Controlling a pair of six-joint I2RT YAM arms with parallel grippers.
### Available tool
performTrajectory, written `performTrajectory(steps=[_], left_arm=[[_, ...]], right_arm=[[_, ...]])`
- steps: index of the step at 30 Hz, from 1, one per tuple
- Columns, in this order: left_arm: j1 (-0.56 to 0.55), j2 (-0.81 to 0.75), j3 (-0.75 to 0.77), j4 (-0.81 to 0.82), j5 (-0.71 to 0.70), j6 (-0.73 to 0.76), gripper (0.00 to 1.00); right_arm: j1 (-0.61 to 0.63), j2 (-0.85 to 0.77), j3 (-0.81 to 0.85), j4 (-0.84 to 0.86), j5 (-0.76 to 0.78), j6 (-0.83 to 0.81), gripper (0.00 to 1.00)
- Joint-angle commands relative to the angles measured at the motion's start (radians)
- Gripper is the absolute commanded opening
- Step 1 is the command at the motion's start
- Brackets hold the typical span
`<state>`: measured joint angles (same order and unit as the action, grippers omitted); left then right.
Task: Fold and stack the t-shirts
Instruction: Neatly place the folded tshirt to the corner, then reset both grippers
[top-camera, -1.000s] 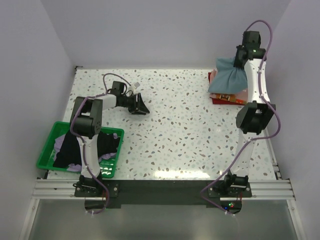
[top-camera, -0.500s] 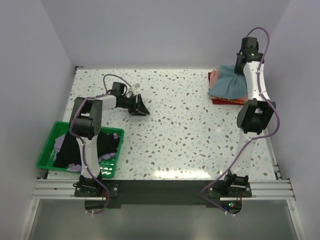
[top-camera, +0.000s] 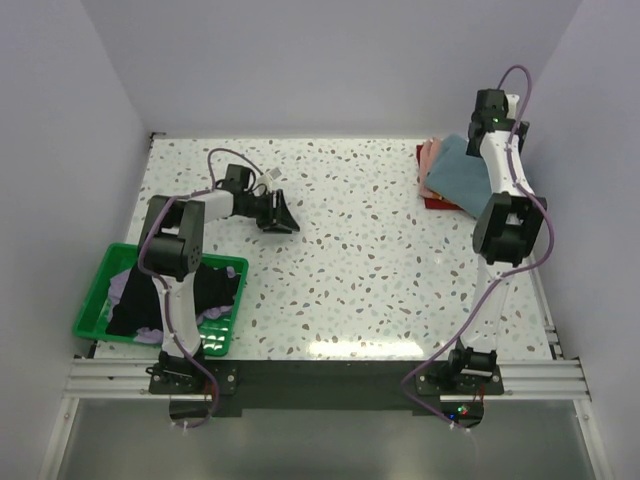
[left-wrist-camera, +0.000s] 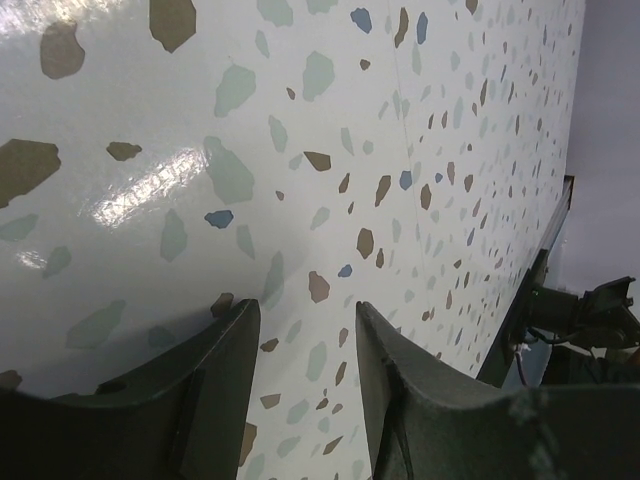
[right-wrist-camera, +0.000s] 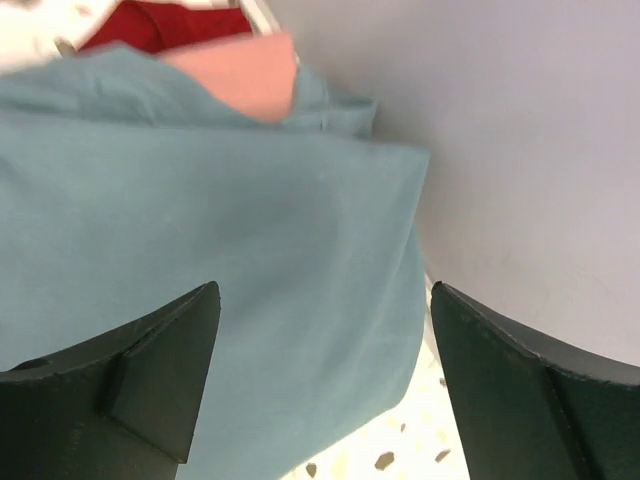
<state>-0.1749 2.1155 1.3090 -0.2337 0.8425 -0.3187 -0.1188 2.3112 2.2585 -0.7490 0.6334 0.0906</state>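
Note:
A grey-blue t-shirt (top-camera: 455, 172) lies folded on top of a pink t-shirt (top-camera: 428, 155) and a dark red t-shirt (top-camera: 436, 201) at the table's back right corner. My right gripper (right-wrist-camera: 325, 290) hovers just above the grey-blue t-shirt (right-wrist-camera: 200, 250), open wide and holding nothing. The pink t-shirt (right-wrist-camera: 240, 75) and the red t-shirt (right-wrist-camera: 150, 25) peek out beyond the grey-blue one. My left gripper (top-camera: 281, 216) rests low over the bare table at left centre. In its wrist view the left gripper (left-wrist-camera: 305, 305) is open, with only tabletop between the fingers.
A green mesh basket (top-camera: 95, 300) sits at the front left and holds a black t-shirt (top-camera: 135, 295) and a lavender t-shirt (top-camera: 120, 285). The left arm passes over the basket. The right wall (right-wrist-camera: 520, 120) stands close beside the stack.
My right gripper has opened and let go of the grey-blue t-shirt, which hung bunched from it and now lies flat on the stack. The left arm has stayed put.

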Motion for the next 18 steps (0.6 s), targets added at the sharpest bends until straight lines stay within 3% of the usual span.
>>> performTrajectory(steps=[1, 8, 18], left_arm=[[-0.018, 0.014, -0.054, -0.096, -0.137, 0.061, 0.50], [-0.021, -0.025, -0.054, -0.078, -0.160, 0.046, 0.50], [-0.021, -0.175, -0.066, -0.001, -0.295, 0.012, 0.55]], right_arm=[[-0.001, -0.139, -0.104, 0.057, 0.036, 0.055, 0.89], [0.001, -0.357, -0.391, 0.145, -0.253, 0.141, 0.90], [0.067, -0.565, -0.623, 0.149, -0.423, 0.205, 0.91]])
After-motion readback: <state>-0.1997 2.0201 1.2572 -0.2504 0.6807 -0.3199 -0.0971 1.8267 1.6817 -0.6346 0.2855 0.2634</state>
